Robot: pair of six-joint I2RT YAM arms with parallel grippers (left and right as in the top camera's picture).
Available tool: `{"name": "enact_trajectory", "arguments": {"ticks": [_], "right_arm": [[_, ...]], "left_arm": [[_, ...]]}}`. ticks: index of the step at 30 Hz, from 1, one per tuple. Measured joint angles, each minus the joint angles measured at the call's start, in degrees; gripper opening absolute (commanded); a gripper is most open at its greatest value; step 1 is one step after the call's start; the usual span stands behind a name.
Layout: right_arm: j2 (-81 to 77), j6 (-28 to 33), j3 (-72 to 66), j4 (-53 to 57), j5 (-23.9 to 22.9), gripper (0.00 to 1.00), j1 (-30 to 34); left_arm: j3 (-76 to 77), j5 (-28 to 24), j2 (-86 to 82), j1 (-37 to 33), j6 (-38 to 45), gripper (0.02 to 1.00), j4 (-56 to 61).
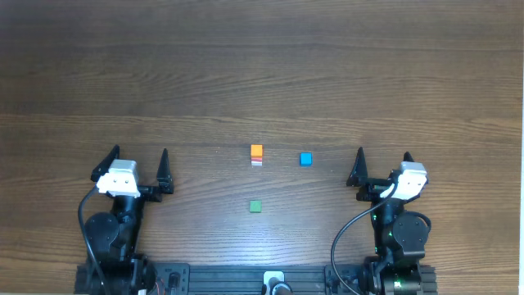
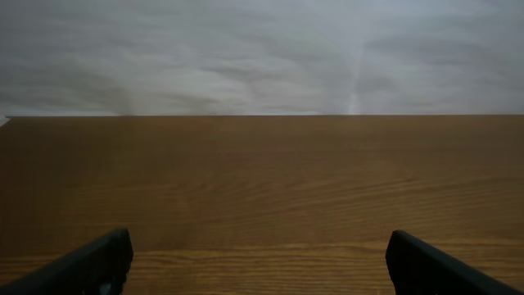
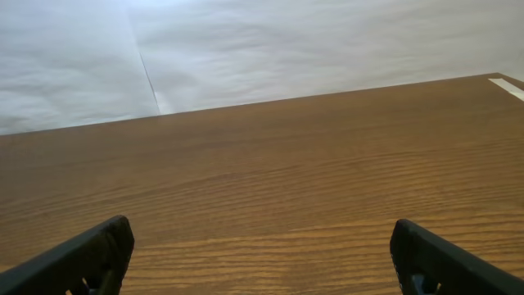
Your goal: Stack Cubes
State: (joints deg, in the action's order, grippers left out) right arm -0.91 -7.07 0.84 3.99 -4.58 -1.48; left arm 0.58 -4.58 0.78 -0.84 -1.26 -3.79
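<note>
Jaws stand wide apart on both arms, with nothing between them. The left gripper (image 1: 138, 156) and the right gripper (image 1: 383, 156) sit close to their bases at either side of the table (image 1: 246, 65), well apart from each other and pointing toward its far side. In the left wrist view, the dark fingers (image 2: 90, 266) frame bare wood grain; the right wrist view shows the same, its own fingers (image 3: 82, 258) spread over the tabletop.

Between the two arms lie three small cubes, none touching a gripper. The green cube (image 1: 255, 206) sits nearest the bases, about midway between them. Beyond it, farther up the table, rests the orange cube (image 1: 257, 151), almost in line with the green one. A thin red-and-white edge shows on its near side, though what that edge belongs to cannot be told. The blue cube (image 1: 305, 159) lies beside the orange one, toward the right arm and clear of it.

A pale wall (image 2: 262, 49) rises behind the table's far edge.
</note>
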Motion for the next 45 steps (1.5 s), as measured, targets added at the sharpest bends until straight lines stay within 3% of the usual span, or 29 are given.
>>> {"name": "enact_trajectory", "arguments": {"ticks": [17, 22, 29, 37, 41, 45], "right_arm": [[0.0, -0.1, 0.0, -0.6, 0.0, 0.993, 0.0], [0.0, -7.5, -0.1, -4.9, 2.2, 0.991, 0.0], [-0.2, -15.4, -0.1, -6.5, 13.9, 0.993, 0.0], [-13.4, -19.0, 7.3, -5.2, 32.0, 0.993, 0.0], [-24.6, -19.6, 15.9, -1.5, 38.2, 0.993, -0.7], [-34.2, -19.6, 23.6, 4.2, 41.4, 0.993, -4.3]], "left_arm": [[0.0, 0.0, 0.0, 0.0, 0.0, 0.998, 0.0], [0.0, 0.0, 0.0, 0.0, 0.0, 1.000, 0.0], [0.0, 0.0, 0.0, 0.0, 0.0, 1.000, 0.0], [0.0, 0.0, 0.0, 0.0, 0.0, 0.998, 0.0], [0.0, 0.0, 0.0, 0.0, 0.0, 0.998, 0.0], [0.0, 0.0, 0.0, 0.0, 0.0, 0.998, 0.0]]}}
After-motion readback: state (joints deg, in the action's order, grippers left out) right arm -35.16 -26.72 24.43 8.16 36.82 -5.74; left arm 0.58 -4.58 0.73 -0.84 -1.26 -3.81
